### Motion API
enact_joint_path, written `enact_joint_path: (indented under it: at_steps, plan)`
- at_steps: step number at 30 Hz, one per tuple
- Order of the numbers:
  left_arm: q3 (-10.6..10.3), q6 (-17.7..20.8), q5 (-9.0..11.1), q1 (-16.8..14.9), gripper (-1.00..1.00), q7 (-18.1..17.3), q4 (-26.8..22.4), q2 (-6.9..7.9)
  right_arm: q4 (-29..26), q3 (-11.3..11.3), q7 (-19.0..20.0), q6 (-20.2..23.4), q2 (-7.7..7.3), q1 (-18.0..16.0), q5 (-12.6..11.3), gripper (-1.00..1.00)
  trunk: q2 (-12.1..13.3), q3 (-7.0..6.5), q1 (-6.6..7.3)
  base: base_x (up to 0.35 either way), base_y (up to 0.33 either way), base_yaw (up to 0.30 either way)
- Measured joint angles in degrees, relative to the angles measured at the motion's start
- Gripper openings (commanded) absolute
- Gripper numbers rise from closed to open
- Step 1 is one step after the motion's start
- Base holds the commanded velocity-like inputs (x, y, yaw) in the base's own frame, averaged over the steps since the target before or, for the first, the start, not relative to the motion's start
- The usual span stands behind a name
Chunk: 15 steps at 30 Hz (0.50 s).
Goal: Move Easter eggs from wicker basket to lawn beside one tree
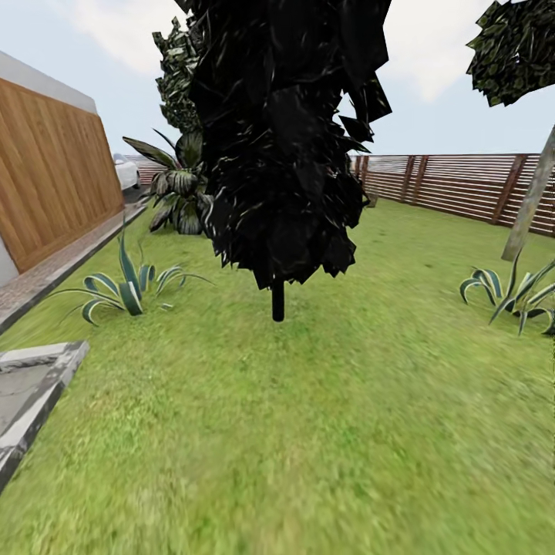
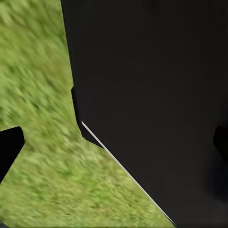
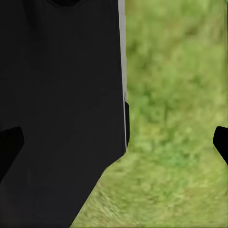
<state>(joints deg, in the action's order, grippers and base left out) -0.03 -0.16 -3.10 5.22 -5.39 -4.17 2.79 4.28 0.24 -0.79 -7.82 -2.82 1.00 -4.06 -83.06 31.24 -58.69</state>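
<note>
In the head view, a dark, near-black cypress (image 1: 281,139) is standing in the middle of the lawn (image 1: 308,432), its ragged, shard-like foliage hanging over a short thin black stem. The grass is spreading out as a mottled green, slightly blurred carpet. To the left of the cypress, a striped spiky plant (image 1: 127,289) is fanning its pointed leaves, with a larger broad-leaved plant (image 1: 177,189) behind it, and beyond them a wooden wall (image 1: 50,177) of vertical-grain planks. A grey stone slab (image 1: 31,393) is lying nearer, to the left. To the right of the cypress, a brown slatted fence (image 1: 455,185) is running across, and a pale, thin, leaning tree (image 1: 532,196) is rising beside another spiky plant (image 1: 516,293).

In the left wrist view, a smooth black robot body panel (image 2: 152,104) is covering grass, with the left gripper (image 2: 114,145) fingers showing as dark tips at opposite edges, spread apart and holding nothing.

In the right wrist view, the right gripper (image 3: 114,142) is likewise standing wide and empty over blurred grass.
</note>
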Motion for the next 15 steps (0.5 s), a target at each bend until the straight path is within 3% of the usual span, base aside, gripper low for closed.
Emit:
enact_joint_path:
  at_steps: [15]
  plan:
    - [0.00, 0.00, 0.00, -0.01, 1.00, 0.00, 0.01, 0.00, 0.06, 0.05, 0.35, 0.00, 0.00, 0.01, 0.07, 1.00, 0.00, 0.00, 0.00, 0.339, 0.000, -0.288]
